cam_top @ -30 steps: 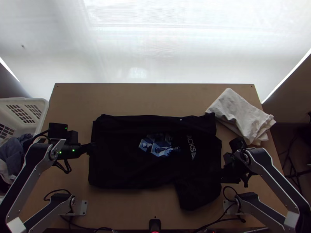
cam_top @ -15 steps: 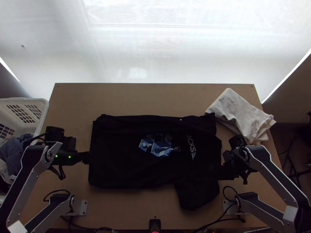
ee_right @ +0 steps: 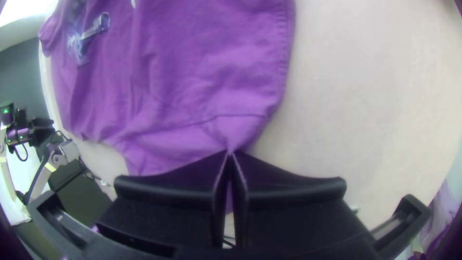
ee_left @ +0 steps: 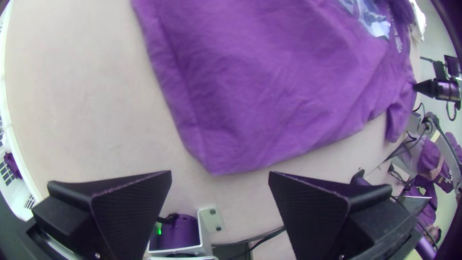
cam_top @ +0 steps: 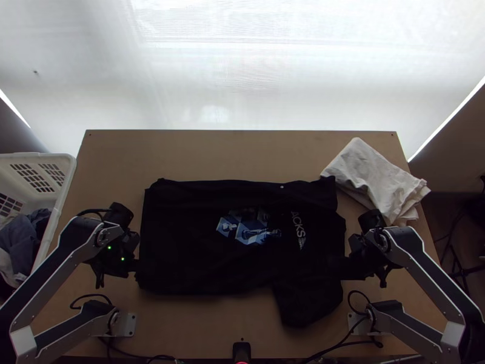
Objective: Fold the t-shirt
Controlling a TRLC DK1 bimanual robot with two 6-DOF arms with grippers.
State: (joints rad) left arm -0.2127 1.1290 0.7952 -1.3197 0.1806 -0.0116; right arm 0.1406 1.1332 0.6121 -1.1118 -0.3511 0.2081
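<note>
Movement at the table (cam_top: 230, 151), mostly on the left side: over the last second the left gripper (ee_left: 220, 174) slides along the hem side of the black shirt (cam_top: 194, 242), from around the middle of that edge down to the near hem corner (ee_left: 211, 163). Right gripper (ee_right: 230, 153) shifts only a little near the shoulder, and the shirt's outline holds nearly the same, so no new fold yet. I take this as lining up: one hold at the shoulder end, a second about to be made at the hem, then the near side probably gets carried over the body. Shirt lies flat across the middle of the table, print (cam_top: 248, 229) up, near sleeve (cam_top: 309, 303) stuck out toward the near edge; how the far sleeve sits, cannot tell. Left arm bends at the elbow, its wrist just outside the hem, fingers spread wide with the corner showing between them, nothing caught; whether they touch cloth, cannot tell. Right arm leans inward from its base, fingers pressed together on a pinch of shirt where sleeve and body meet. Worth watching: a shallow bite at the hem could slip and leave that side crooked.
</note>
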